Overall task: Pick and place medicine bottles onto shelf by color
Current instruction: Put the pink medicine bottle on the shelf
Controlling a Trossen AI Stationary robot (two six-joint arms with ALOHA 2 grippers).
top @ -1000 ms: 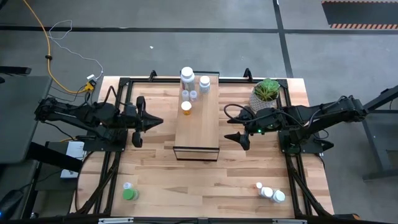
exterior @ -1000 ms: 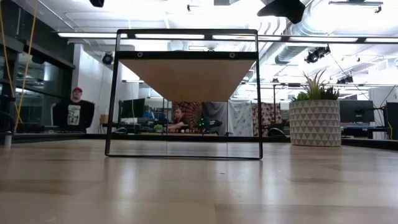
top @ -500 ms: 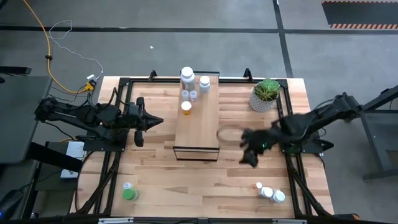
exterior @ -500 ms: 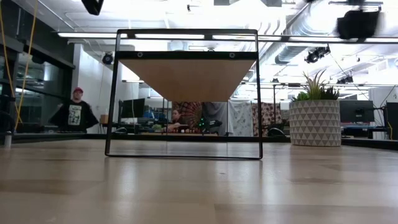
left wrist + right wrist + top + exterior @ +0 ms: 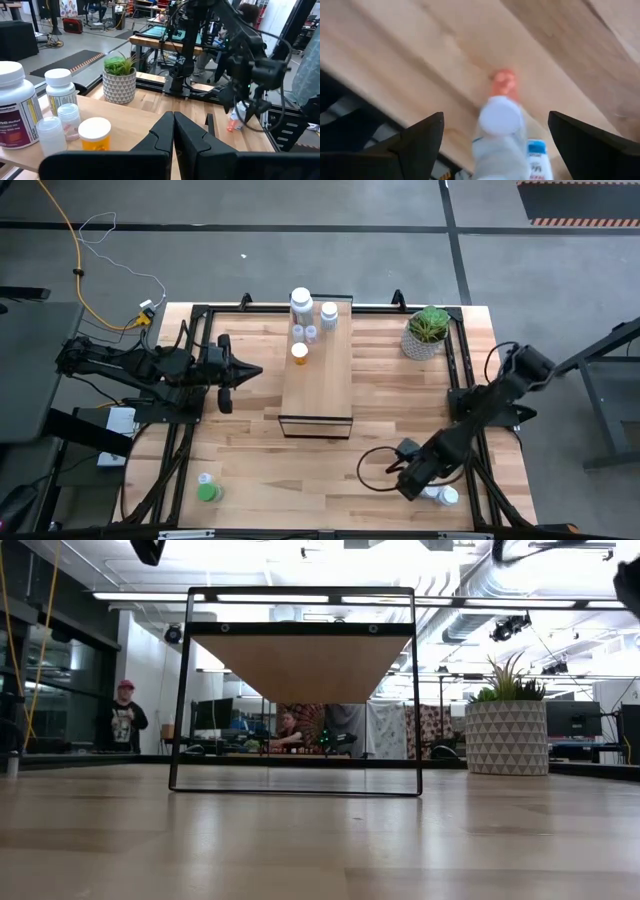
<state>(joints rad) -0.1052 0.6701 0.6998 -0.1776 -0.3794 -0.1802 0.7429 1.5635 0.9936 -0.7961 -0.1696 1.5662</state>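
Note:
The pale-wood shelf (image 5: 318, 385) stands mid-table on its black frame (image 5: 295, 690). At its far end stand a large white bottle (image 5: 301, 302), a smaller white one (image 5: 329, 313), two tiny clear ones (image 5: 304, 333) and an orange bottle (image 5: 299, 353); the left wrist view shows them too, with the orange bottle (image 5: 95, 136) nearest. My left gripper (image 5: 250, 372) hovers shut, left of the shelf. My right gripper (image 5: 408, 480) hangs open above the near-right group: a white-capped bottle (image 5: 500, 120), a small orange one (image 5: 504, 82) and a blue-labelled one (image 5: 536, 155). A green bottle (image 5: 208, 492) stands near-left.
A potted plant (image 5: 427, 330) stands at the far right of the table, right of the shelf. A tiny white bottle (image 5: 204, 478) stands beside the green one. Black frame rails run along the table's left and right sides. People stand in the room behind the table.
My right arm has swung from beside the shelf's right side toward the table's near right corner and tipped down over the bottle group there. The left arm has kept still.

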